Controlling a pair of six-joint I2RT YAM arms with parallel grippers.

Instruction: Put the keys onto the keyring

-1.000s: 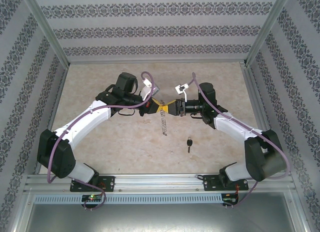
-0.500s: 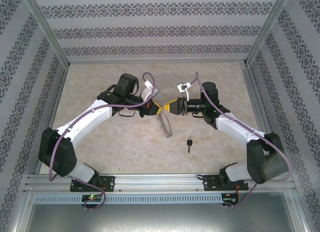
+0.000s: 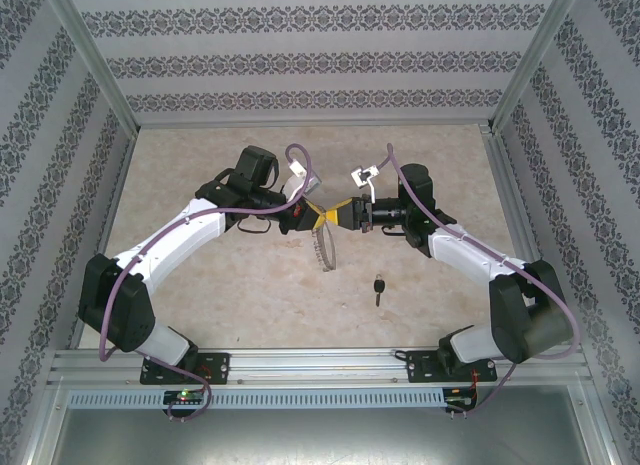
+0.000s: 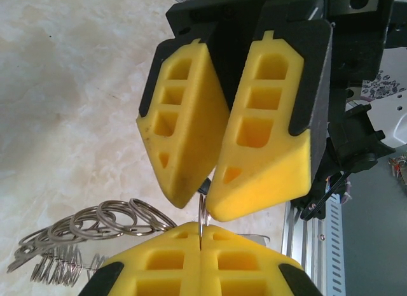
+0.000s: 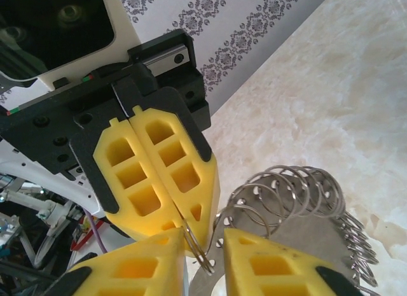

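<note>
The keyring (image 3: 323,247) hangs above the table's middle, a thin silver hoop fringed with small loops (image 4: 108,223). My left gripper (image 3: 313,213) is shut on its top edge, and the wire stands pinched between my yellow pads (image 4: 201,231). My right gripper (image 3: 332,215) meets it tip to tip. Its fingers (image 5: 203,242) stand apart around the same wire. The wire lies against the left finger (image 5: 159,258), with a gap to the right finger (image 5: 273,261). The loops (image 5: 299,194) fan out beyond. A tiny black-headed key (image 3: 378,287) lies on the table, nearer than the ring and to its right.
The pale marbled tabletop (image 3: 200,165) is walled by patterned panels (image 3: 300,65) at the back and sides. An aluminium rail (image 3: 320,363) runs along the near edge by the arm bases.
The hanging keyring has swung and turned, from edge-on to a wider loop and then to a narrower one. Both grippers stay together at its top.
</note>
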